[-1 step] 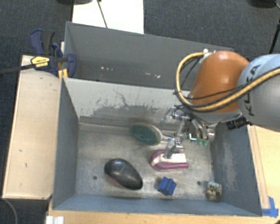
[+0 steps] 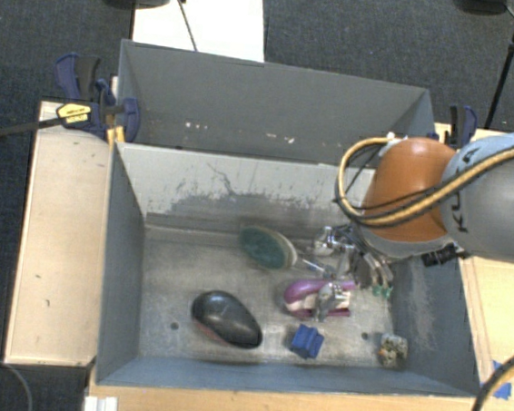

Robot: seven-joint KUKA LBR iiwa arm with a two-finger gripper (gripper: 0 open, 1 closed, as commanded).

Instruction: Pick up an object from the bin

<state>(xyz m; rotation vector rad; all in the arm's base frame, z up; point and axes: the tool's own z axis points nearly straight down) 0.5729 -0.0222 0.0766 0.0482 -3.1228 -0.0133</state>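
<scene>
The purple thing (image 2: 300,292) is partly covered by the gripper (image 2: 328,294); the small speckled lump (image 2: 392,350) (by the right wall (image 2: 438,306)) is too small to be identified.

Bin (image 2: 183,261): black lump (image 2: 227,319), green oval (image 2: 264,246), blue block (image 2: 306,342)

Black rounded lump (image 2: 226,319) is taken as landmark. Dark green oval pad (image 2: 264,246) lies behind it and slightly right, apart. Small blue block (image 2: 306,342) sits near, on its right. Speckled grey-brown bit (image 2: 392,351) lies further right, well apart.
</scene>
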